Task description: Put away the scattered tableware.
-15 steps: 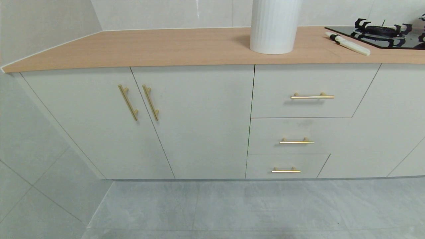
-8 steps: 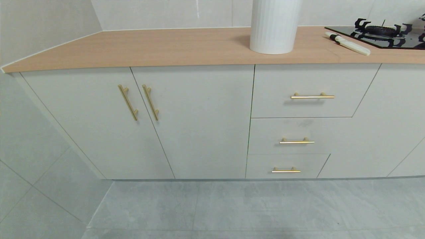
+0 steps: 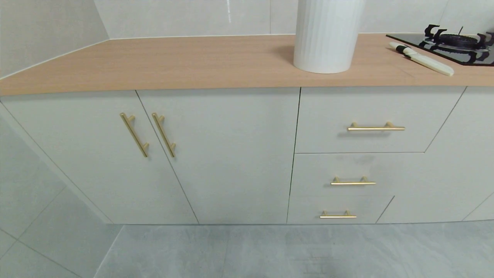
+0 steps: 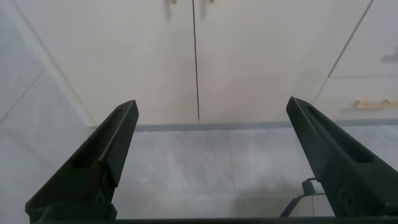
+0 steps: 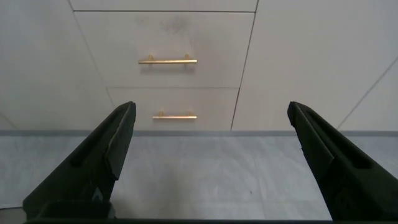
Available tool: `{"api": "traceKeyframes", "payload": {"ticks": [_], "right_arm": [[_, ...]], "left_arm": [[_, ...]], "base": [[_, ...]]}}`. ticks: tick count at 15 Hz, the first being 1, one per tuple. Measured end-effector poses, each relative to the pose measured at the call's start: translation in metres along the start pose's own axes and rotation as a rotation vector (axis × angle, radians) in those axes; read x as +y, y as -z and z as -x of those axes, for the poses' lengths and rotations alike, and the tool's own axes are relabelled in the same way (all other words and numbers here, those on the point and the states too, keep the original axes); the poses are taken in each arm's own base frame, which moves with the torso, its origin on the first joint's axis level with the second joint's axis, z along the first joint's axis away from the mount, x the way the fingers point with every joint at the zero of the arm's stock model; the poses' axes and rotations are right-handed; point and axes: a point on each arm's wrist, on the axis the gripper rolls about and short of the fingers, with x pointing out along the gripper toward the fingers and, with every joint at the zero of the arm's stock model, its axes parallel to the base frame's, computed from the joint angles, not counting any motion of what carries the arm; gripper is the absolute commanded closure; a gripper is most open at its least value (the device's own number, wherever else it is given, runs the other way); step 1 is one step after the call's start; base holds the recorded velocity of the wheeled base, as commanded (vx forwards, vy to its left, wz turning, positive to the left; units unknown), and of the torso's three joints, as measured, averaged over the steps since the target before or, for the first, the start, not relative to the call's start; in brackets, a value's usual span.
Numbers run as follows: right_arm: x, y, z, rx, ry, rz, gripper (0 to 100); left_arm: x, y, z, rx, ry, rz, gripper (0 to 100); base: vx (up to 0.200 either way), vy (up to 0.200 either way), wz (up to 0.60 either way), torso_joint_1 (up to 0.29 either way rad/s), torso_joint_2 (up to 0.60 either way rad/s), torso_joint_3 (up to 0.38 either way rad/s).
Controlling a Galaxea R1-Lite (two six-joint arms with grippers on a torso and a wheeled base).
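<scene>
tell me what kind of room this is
Most likely a kitchen: a wooden countertop over pale cabinets with gold handles, a gas hob at its right end, and a knife lying beside the hob.

A wooden counter (image 3: 173, 61) runs along the tiled wall (image 3: 185, 17), its left end meeting a side wall. A tall white ribbed container (image 3: 326, 38) stands upright on it, right of the middle and near the front edge. Toward the right end a black glass hob (image 3: 415, 38) with a burner (image 3: 459, 40) is set in at the back. A pale knife (image 3: 422, 58) lies flat and slantwise just beside the hob's front edge, well apart from the container.
</scene>
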Motion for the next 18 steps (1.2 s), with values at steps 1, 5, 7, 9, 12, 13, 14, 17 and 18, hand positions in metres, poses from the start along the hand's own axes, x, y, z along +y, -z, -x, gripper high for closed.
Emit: {"api": "traceKeyframes", "payload": {"ticks": [1, 5, 7, 9, 12, 13, 14, 17, 18], "right_arm": [[0.0000, 0.0000, 0.0000, 0.000, -0.001, 0.000, 0], [0.0000, 0.0000, 0.0000, 0.000, 0.000, 0.000, 0], [0.0000, 0.0000, 0.0000, 0.000, -0.001, 0.000, 0], [0.0000, 0.0000, 0.0000, 0.000, -0.001, 0.000, 0], [0.0000, 0.0000, 0.0000, 0.000, 0.000, 0.000, 0], [0.0000, 0.0000, 0.0000, 0.000, 0.000, -0.001, 0], [0.0000, 0.0000, 0.0000, 0.000, 0.000, -0.001, 0], [0.0000, 0.0000, 0.0000, 0.000, -0.001, 0.000, 0], [0.0000, 0.0000, 0.0000, 0.000, 0.000, 0.000, 0]], "left_arm": [[0.0000, 0.0000, 0.0000, 0.000, -0.001, 0.000, 0], [0.0000, 0.0000, 0.0000, 0.000, -0.001, 0.000, 0], [0.0000, 0.0001, 0.0000, 0.000, -0.001, 0.000, 0], [0.0000, 0.0001, 0.0000, 0.000, -0.001, 0.000, 0], [0.0000, 0.0002, -0.0001, 0.000, -0.001, 0.001, 0], [0.0000, 0.0002, -0.0001, 0.000, -0.001, 0.002, 0], [0.0000, 0.0001, -0.0001, 0.000, -0.001, 0.001, 0], [0.0000, 0.0001, 0.0000, 0.000, 0.000, -0.002, 0], [0.0000, 0.0002, -0.0001, 0.000, 0.000, -0.005, 0]], "base": [[0.200, 0.000, 0.00, -0.007, 0.00, 0.007], [0.200, 0.000, 0.00, 0.002, 0.00, 0.002], [0.200, 0.000, 0.00, 0.007, 0.00, 0.002], [0.200, 0.000, 0.00, 0.000, 0.00, 0.005], [0.067, 0.000, 0.00, 0.001, 0.00, 0.001], [0.000, 0.000, 0.00, 0.000, 0.00, 0.000], [0.000, 0.000, 0.00, 0.000, 0.00, 0.000], [0.000, 0.000, 0.00, 0.000, 0.00, 0.000], [0.000, 0.000, 0.00, 0.000, 0.00, 0.000]]}}
